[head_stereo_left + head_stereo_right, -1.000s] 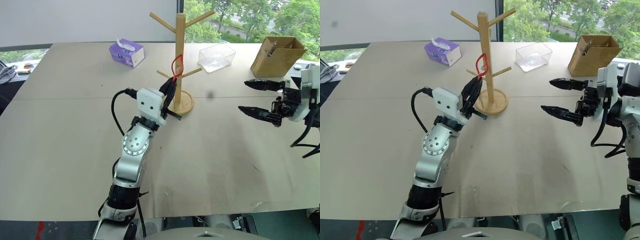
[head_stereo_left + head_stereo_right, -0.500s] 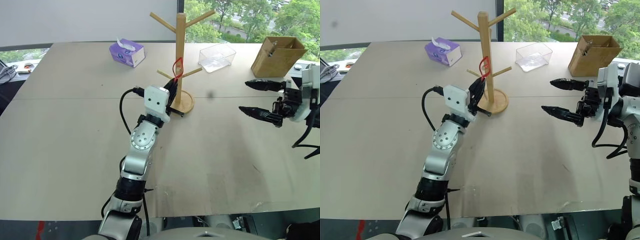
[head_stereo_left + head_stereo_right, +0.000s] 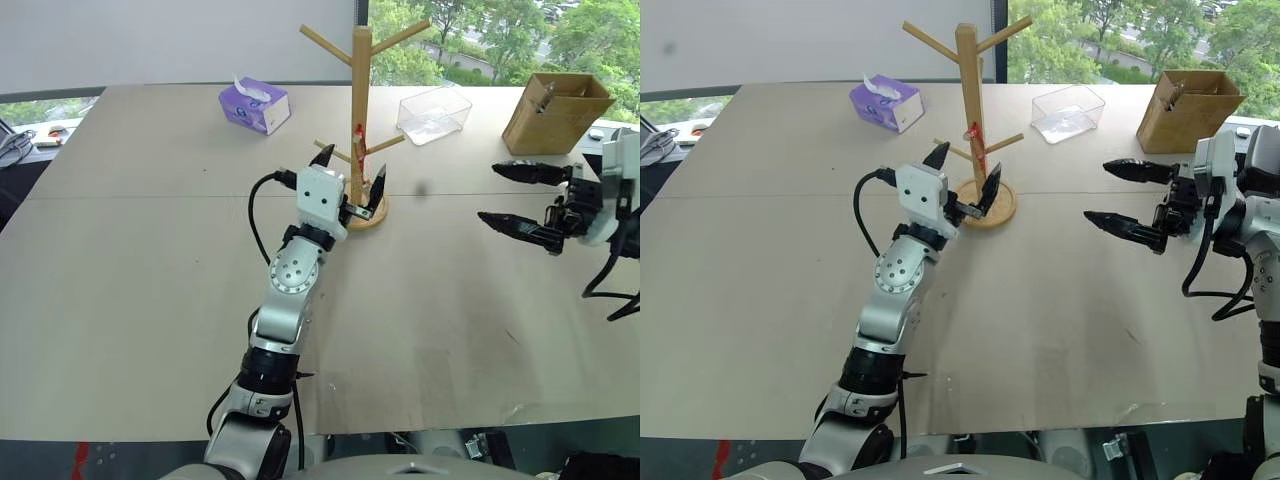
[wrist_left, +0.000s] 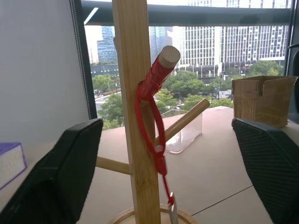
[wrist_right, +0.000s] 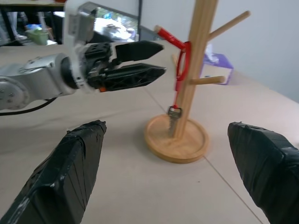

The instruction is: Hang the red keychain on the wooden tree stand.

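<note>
- The red keychain (image 4: 150, 122) now hangs free on a lower peg of the wooden tree stand (image 3: 359, 95).
- We see the left gripper (image 3: 350, 172) has just spread wide and empty around the post; hanging looks done.

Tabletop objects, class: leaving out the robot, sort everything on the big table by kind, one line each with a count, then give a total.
Tall light-wood tree stand: 1
Red strap keychain with silver key, hung on a lower peg: 1
Purple tissue box: 1
Clear plastic tub: 1
Brown cardboard box: 1
Total: 5
</note>
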### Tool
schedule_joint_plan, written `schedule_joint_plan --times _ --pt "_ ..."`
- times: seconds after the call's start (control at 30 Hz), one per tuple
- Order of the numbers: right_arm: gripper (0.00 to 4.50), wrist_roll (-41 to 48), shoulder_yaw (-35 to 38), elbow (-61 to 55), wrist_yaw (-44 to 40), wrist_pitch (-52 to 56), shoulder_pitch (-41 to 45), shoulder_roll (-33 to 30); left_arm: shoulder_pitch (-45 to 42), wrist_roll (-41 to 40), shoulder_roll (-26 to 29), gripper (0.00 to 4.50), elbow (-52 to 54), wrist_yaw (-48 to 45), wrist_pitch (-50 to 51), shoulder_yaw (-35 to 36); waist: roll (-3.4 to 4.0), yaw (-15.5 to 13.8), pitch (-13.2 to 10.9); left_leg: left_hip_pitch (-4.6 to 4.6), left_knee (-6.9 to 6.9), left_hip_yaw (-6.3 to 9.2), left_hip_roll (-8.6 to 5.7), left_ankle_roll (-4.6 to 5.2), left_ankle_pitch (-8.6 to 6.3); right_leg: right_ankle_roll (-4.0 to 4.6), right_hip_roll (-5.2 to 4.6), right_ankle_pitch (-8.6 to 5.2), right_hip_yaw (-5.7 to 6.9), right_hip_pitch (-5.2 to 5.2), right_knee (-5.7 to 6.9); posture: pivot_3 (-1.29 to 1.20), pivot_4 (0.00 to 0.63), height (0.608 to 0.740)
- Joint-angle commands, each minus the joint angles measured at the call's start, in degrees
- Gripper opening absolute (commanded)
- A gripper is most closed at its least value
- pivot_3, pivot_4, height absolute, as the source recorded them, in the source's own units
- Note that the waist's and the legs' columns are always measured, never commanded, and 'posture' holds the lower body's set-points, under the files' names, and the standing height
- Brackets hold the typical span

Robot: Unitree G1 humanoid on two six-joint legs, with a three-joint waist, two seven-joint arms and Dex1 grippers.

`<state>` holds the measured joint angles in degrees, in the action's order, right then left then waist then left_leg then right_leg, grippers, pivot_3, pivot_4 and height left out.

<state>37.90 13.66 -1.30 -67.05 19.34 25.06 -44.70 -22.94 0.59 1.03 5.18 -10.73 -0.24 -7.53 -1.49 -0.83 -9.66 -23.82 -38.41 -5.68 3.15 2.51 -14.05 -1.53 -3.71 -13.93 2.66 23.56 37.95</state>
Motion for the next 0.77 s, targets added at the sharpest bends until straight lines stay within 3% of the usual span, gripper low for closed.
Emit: schedule_joint_plan --times 0.03,0.33,0.53,0.77 --pt "4.50 -2.5 1.7 -0.4 7.8 -0.9 -0.6 2.9 3.0 -0.2 0.3 4.46 3.4 1.1 1.8 0.9 0.00 0.1 0.0 0.00 0.00 0.00 0.01 -0.03 0.02 0.00 0.00 0.00 0.00 0.00 0.00 0.00 0.150 0.740" --pt "4.50 -18.7 -0.2 11.4 35.6 -14.4 -1.0 22.0 12.9 -1.1 4.2 4.46 1.0 6.8 2.8 12.3 0.02 0.2 0.0 0.00 0.04 -0.08 0.04 -0.26 0.15 0.00 0.07 -0.01 -0.06 0.08 0.04 0.00 0.150 0.740" --pt "4.50 -23.7 -0.2 19.8 44.5 -23.9 -1.0 28.6 13.6 -1.9 5.6 4.46 -1.9 8.6 1.0 16.8 0.02 0.1 0.0 -0.04 0.01 -0.12 0.03 -0.25 0.15 -0.02 -0.07 0.01 -0.04 0.06 0.01 0.00 0.150 0.740" --pt "4.50 -25.6 -0.3 24.5 49.0 -30.2 -0.8 31.1 12.9 -3.4 5.9 4.46 -2.1 8.1 0.9 17.8 0.04 0.4 0.0 0.01 0.06 -0.13 0.08 -0.26 0.15 -0.02 0.00 0.01 -0.05 0.07 0.03 0.00 0.150 0.740"
